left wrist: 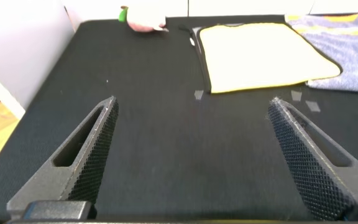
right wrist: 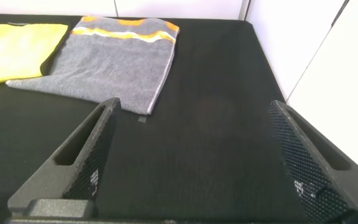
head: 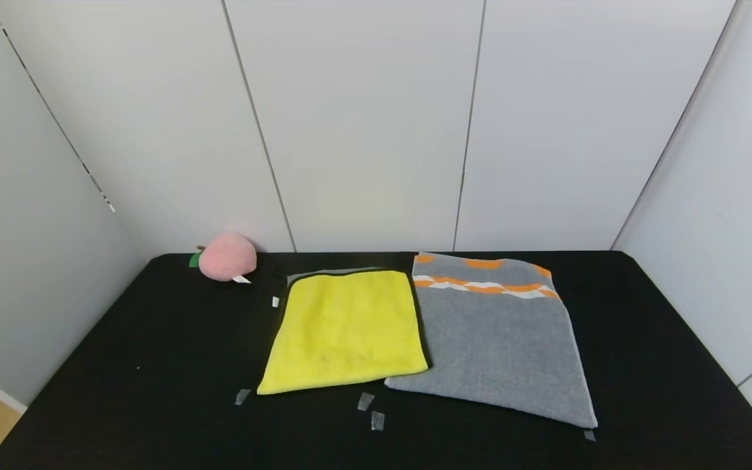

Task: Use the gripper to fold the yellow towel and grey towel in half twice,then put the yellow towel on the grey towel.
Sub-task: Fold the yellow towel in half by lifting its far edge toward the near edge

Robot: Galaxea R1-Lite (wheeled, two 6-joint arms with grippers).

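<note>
Item 1: yellow towel [head: 344,333]. Plush microfibre with thin dark edging, lying flat on the black tabletop [head: 154,365], left of centre; a sliver of greyish reverse shows at its far edge. Its right edge touches the second item and seems to overlap it slightly, though the seam is hard to read. Judged light, limp and easily bunched; likely to drag on the tabletop cloth. Best taken at the two near corners, pinching edging and pile together.

Item 2: grey towel [head: 497,339]. Larger terry piece, orange and white wavy bands at the far end, lying flat just right of the yellow one, near edge slanting toward the robot's right. Judged heavier, soft, no stiffness; will sag between grip points. Take by the near corners.

Item 3: left gripper [left wrist: 191,155]. Jaws wide apart, empty, poised over bare tabletop short of the yellow towel.

Item 4: right gripper [right wrist: 194,155]. Jaws wide apart, empty, near the grey towel's near right corner.

Sundry: pink plush peach [head: 227,257] at far left; tape scraps [head: 371,411] beside the near edges
</note>
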